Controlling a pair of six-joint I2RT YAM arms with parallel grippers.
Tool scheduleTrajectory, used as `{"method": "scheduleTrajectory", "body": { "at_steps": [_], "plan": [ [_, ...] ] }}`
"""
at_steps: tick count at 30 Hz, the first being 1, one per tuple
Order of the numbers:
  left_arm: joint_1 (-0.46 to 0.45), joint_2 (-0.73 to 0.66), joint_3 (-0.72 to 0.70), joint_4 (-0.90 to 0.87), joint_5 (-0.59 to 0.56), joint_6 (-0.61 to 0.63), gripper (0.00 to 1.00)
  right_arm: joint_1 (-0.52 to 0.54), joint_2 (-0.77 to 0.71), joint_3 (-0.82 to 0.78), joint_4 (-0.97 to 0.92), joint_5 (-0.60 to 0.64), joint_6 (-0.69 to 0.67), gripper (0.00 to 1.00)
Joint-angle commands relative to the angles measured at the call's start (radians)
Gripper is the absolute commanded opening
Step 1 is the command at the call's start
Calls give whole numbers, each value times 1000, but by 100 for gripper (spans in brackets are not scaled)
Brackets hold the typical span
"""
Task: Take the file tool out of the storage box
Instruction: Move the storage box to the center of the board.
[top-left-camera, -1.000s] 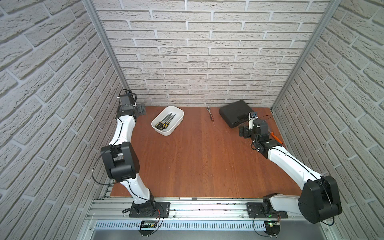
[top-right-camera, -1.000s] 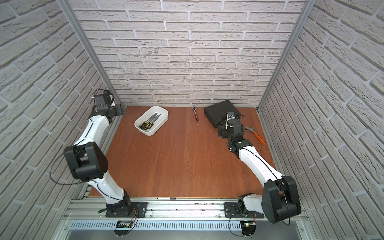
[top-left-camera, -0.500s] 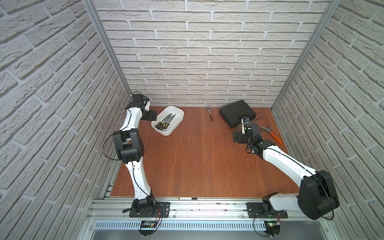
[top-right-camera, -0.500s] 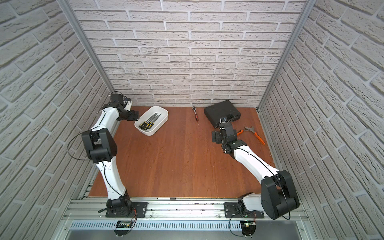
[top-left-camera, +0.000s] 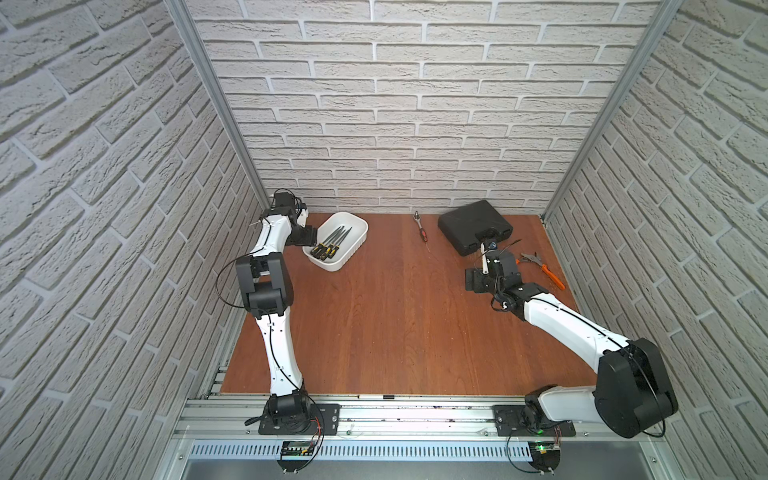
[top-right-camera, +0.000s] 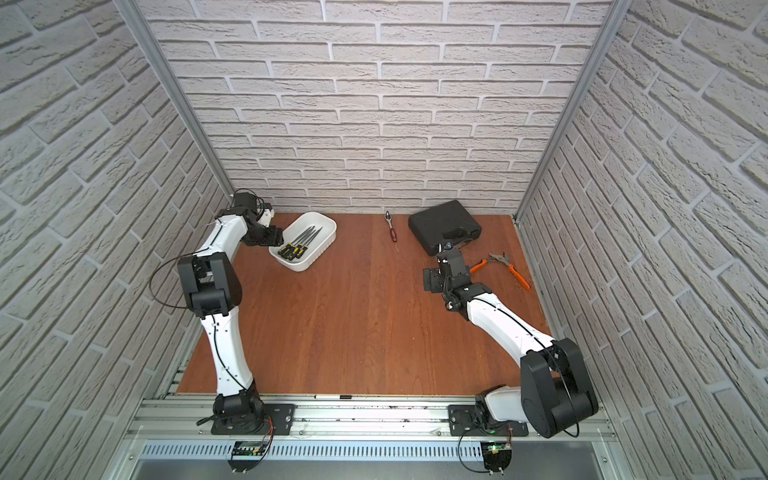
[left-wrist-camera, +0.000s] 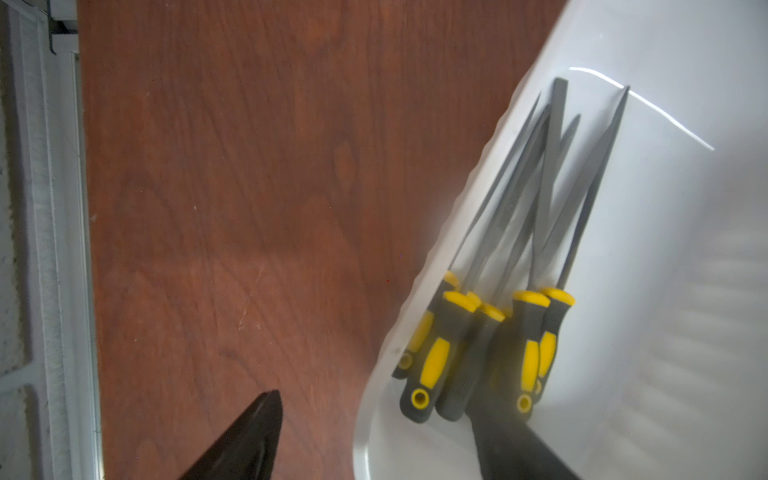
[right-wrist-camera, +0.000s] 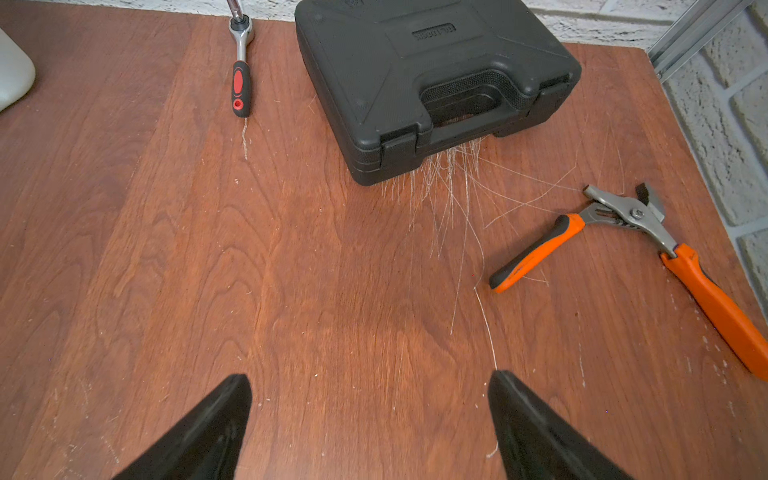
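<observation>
The white storage box (top-left-camera: 352, 254) (top-right-camera: 322, 249) stands at the back left of the wooden table. Several file tools (top-left-camera: 332, 243) (top-right-camera: 301, 241) (left-wrist-camera: 519, 249) with grey blades and yellow-black handles lie in it, bunched along one long wall. My left gripper (top-left-camera: 309, 243) (top-right-camera: 276, 241) (left-wrist-camera: 376, 403) is open at the box's handle end. It straddles the box wall (left-wrist-camera: 665, 249): one finger over the table, the other inside, just over the handle ends. My right gripper (top-left-camera: 473, 280) (top-right-camera: 430, 280) (right-wrist-camera: 370, 376) is open above bare wood, holding nothing.
A shut black moulded case (top-left-camera: 473, 226) (right-wrist-camera: 415, 75) sits at the back right. A ratchet with a red handle (top-left-camera: 419, 226) (right-wrist-camera: 240, 83) lies left of it. Orange-handled pliers (top-left-camera: 540, 266) (right-wrist-camera: 623, 232) lie by the right wall. Brick walls enclose three sides.
My left arm has swung from the back left corner to the box's handle end, its jaws narrowing a little. My right gripper has pulled back from the black case toward the front.
</observation>
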Motion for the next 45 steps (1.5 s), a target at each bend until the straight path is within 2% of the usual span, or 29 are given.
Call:
{"method": "scheduleTrajectory", "body": {
  "at_steps": [1,4,7,11,15,26,28,33,38,43,45],
  "plan": [
    [2,18,27,-5,31,-22,72,9,8,8,19,-13,9,92],
    [1,26,31,-2,34,-23,68,10,10,4,19,-10,14,89],
    [1,46,61,-11,35,-14,58,10,-6,-7,25,-2,16,88],
    [-2,85,135,-53,45,-11,52,11,-23,-9,12,14,4,88],
    [-9,92,147,-62,48,-9,42,11,-29,-13,6,16,6,88],
    [-27,85,95,-65,51,-4,32,11,-34,-25,14,13,8,87],
    [-30,78,74,-57,53,-4,23,11,-34,-28,17,13,7,87],
    [-39,31,-2,-29,37,-12,11,12,-46,-37,21,14,27,88],
    [-79,-46,-144,28,27,-25,10,17,-49,-36,21,10,23,87],
    [-141,-146,-334,102,9,-60,3,27,-49,-29,19,3,20,87],
    [-163,-199,-418,142,4,-85,3,33,-51,-26,20,1,21,87]
  ]
}}
